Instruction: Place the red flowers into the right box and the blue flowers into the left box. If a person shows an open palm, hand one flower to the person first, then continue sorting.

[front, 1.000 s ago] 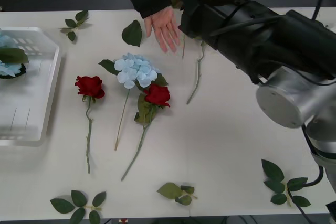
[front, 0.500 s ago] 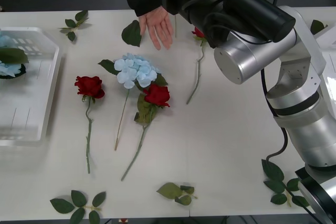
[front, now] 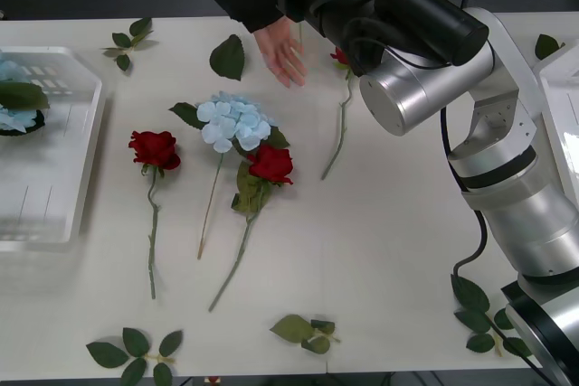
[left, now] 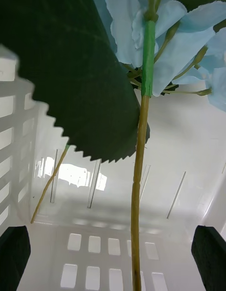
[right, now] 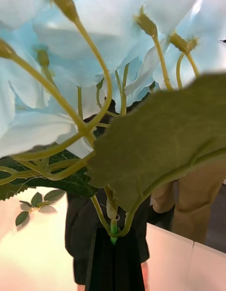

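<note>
My right gripper (right: pixel 115 236) is shut on the green stem of a blue flower (right: pixel 70 83), held up in front of the person (right: pixel 82 225). The right arm (front: pixel 416 33) reaches to the table's far edge beside the person's open hand (front: pixel 280 50). On the table lie a blue flower (front: pixel 233 121) and two red flowers (front: pixel 156 148) (front: pixel 271 164); a third red flower (front: pixel 341 56) is half hidden by the arm. My left gripper (left: pixel 112 232) hangs open inside the left box (left: pixel 94 244) over a blue flower (left: pixel 160 45). The right box (front: pixel 565 106) shows its corner.
The left box (front: pixel 54 214) holds a blue flower (front: pixel 14 106) at its far end. Loose leaf sprigs lie at the far left (front: pixel 131 38), near the hand (front: pixel 228 57), along the front edge (front: pixel 136 350) (front: pixel 306 332) and at the front right (front: pixel 484 314).
The right arm has swung back and left toward the person, carrying the blue flower out of the front view's top edge. The person's hand has stayed open near the far edge.
</note>
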Robot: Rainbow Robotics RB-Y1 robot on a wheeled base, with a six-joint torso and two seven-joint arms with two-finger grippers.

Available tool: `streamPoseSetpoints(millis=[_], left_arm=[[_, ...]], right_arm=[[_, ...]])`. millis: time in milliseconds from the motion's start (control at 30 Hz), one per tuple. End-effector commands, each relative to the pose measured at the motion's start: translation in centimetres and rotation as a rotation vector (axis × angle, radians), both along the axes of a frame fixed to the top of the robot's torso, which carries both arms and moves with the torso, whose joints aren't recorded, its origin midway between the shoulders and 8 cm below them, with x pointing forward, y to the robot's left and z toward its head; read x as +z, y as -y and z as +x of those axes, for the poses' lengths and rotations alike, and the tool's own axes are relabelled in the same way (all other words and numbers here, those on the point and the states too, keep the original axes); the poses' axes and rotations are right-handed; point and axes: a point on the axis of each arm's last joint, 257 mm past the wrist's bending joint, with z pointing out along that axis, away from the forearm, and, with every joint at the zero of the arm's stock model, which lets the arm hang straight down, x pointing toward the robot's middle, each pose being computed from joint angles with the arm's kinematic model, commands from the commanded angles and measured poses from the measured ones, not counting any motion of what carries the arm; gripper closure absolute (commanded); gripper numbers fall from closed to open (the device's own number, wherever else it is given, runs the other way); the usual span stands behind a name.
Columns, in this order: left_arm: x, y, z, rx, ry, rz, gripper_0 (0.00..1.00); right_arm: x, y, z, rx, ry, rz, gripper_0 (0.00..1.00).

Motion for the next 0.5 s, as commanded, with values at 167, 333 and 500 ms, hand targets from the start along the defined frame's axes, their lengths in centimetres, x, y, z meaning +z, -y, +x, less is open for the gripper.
streamPoseSetpoints(millis=[167,333,500], left_arm=[[1.85,0.45,1.6,-0.068,0.06,0.014,0.0],[1.92,0.44,1.65,-0.07,0.061,0.016,0.0],[1.9,0.38,1.63,-0.07,0.06,0.019,0.0]], right_arm=[[3.61,-2.63,-1.31,0.052,0.047,0.057,1.0],[3.61,-2.63,-1.31,0.053,0.047,0.058,1.0],[3.56,-2.7,-1.34,0.054,0.045,0.06,1.0]])
